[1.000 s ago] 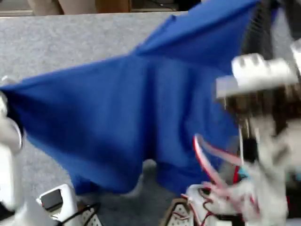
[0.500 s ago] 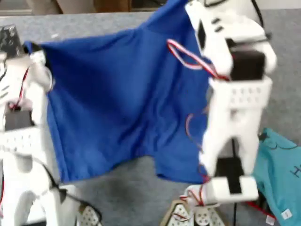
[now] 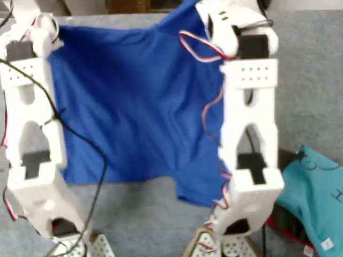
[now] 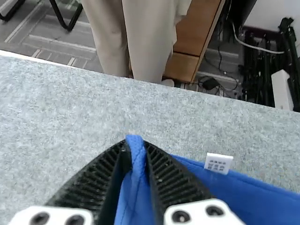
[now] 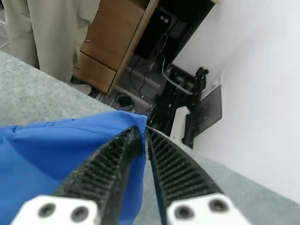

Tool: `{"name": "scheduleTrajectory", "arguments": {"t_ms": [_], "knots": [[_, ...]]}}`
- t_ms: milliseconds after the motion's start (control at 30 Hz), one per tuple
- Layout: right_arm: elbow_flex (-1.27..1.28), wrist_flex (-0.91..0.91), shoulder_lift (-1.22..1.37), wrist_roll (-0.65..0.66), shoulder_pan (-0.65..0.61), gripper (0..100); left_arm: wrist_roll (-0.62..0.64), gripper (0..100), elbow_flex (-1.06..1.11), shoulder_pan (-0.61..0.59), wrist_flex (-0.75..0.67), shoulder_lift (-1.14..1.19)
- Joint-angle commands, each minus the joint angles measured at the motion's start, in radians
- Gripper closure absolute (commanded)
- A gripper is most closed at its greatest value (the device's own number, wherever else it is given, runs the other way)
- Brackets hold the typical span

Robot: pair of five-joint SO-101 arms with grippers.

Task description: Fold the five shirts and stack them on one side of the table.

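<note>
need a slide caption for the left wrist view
Left gripper pinching a corner of the blue shirt over the grey table.

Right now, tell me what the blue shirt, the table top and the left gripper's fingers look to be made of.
The blue shirt: soft matte knit, likely cotton; it drapes and folds, with a stitched hem and a sewn tag. The table top: grey speckled, felt-like or carpet-like covering, matte. The fingers of the left gripper: black ridged plastic, probably printed, pinching the cloth.
</note>
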Motion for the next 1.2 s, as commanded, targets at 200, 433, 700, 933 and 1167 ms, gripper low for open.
{"name": "scheduleTrajectory", "arguments": {"t_ms": [200, 433, 700, 933, 1167], "knots": [[-0.174, 0.282, 0.005, -0.014, -0.013, 99.4, 0.006, 98, -0.448, -0.005, 0.402, 0.124], [-0.193, 0.437, -0.007, -0.034, -0.015, 99.4, 0.003, 98, -0.54, 0.0, 0.624, 0.124], [-0.274, 0.598, -0.027, -0.048, -0.015, 99.4, 0.0, 98, -0.543, 0.006, 0.778, 0.124], [-0.285, 0.789, -0.051, -0.026, -0.016, 99.4, 0.003, 98, -0.477, 0.018, 0.829, 0.091], [-0.197, 0.812, -0.154, -0.026, -0.015, 99.4, 0.006, 98, -0.091, 0.097, 0.812, -0.205]]}}
